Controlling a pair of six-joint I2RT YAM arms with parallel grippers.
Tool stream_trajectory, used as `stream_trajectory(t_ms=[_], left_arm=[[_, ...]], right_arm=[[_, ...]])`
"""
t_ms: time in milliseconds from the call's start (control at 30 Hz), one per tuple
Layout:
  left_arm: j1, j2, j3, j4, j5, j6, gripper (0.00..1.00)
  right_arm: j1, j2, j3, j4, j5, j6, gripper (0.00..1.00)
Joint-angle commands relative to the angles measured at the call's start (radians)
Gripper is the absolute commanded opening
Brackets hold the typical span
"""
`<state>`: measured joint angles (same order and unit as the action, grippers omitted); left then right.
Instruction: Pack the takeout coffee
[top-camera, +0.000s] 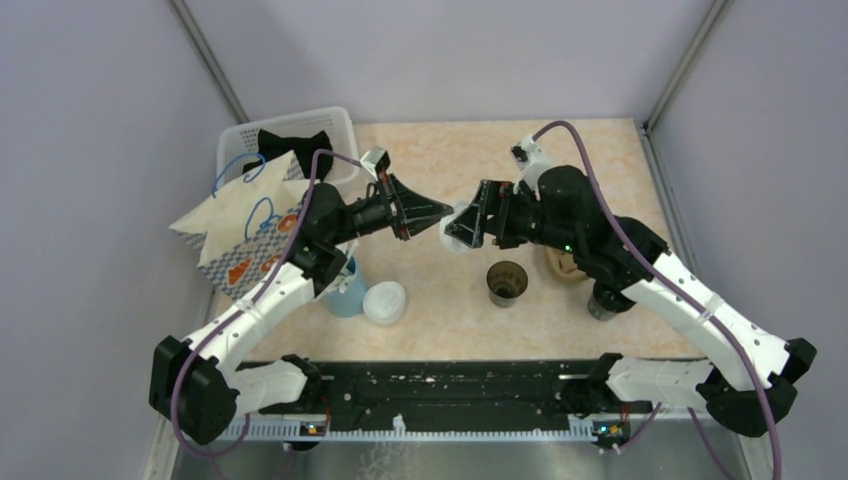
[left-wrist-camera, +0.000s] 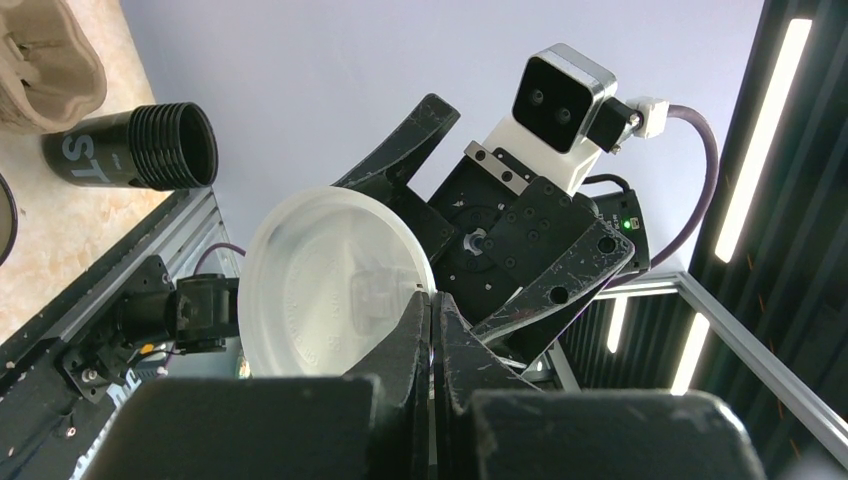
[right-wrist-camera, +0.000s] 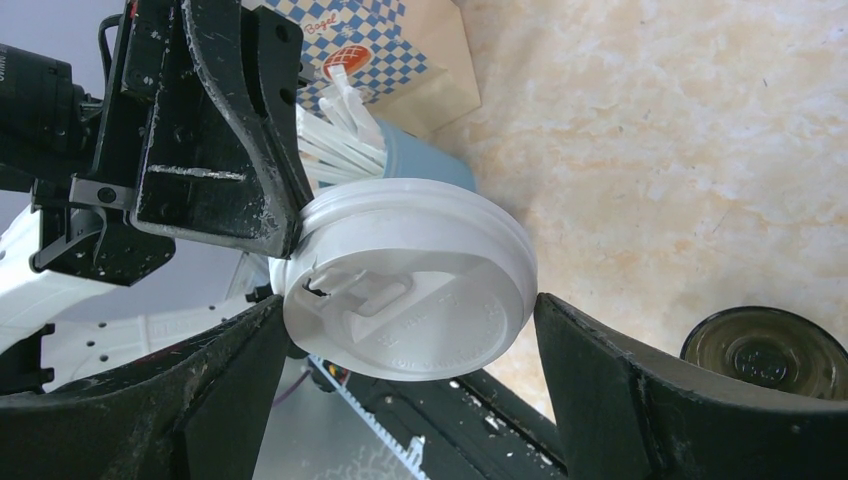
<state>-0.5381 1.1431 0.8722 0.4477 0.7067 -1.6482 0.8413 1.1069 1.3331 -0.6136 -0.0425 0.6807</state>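
Observation:
No lidded coffee cup shows in any view. My left gripper (top-camera: 440, 212) is shut on the rim of a round white lid (top-camera: 461, 216) and holds it in the air above the table; the left wrist view shows its underside (left-wrist-camera: 330, 285) beside my shut left gripper (left-wrist-camera: 432, 300). My right gripper (top-camera: 466, 226) is open, its fingers (right-wrist-camera: 600, 380) standing either side of the lid (right-wrist-camera: 410, 290), close to its edge. A lidless dark cup (top-camera: 507, 283) stands on the table below and to the right, and shows in the right wrist view (right-wrist-camera: 770, 350).
A light blue cup of white straws (top-camera: 345, 290) and a stack of white lids (top-camera: 385, 302) stand at front left. A paper bag (top-camera: 245, 230) and a white basket (top-camera: 290, 130) are at the left. A cardboard carrier (top-camera: 565, 262) and stacked black cups (top-camera: 605, 300) sit under the right arm.

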Motion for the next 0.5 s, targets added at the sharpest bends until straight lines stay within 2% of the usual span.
stream_trajectory(t_ms=[0,167,333,467], left_arm=[[0.001,-0.021,-0.002,0.044,-0.005,-0.028,0.0],[0.002,-0.02,-0.001,0.039,-0.007,-0.028,0.0],[0.002,-0.018,0.0,0.034,-0.009,-0.028,0.0],[0.002,-0.018,0.001,0.034,-0.008,-0.03,0.0]], right_arm=[[-0.004,0.006,0.0,0.037,0.006,-0.015,0.89],[-0.004,0.008,0.004,0.035,0.01,-0.018,0.89],[-0.004,0.011,0.012,0.032,0.012,-0.021,0.83],[-0.005,0.014,0.013,0.031,0.013,-0.022,0.83]])
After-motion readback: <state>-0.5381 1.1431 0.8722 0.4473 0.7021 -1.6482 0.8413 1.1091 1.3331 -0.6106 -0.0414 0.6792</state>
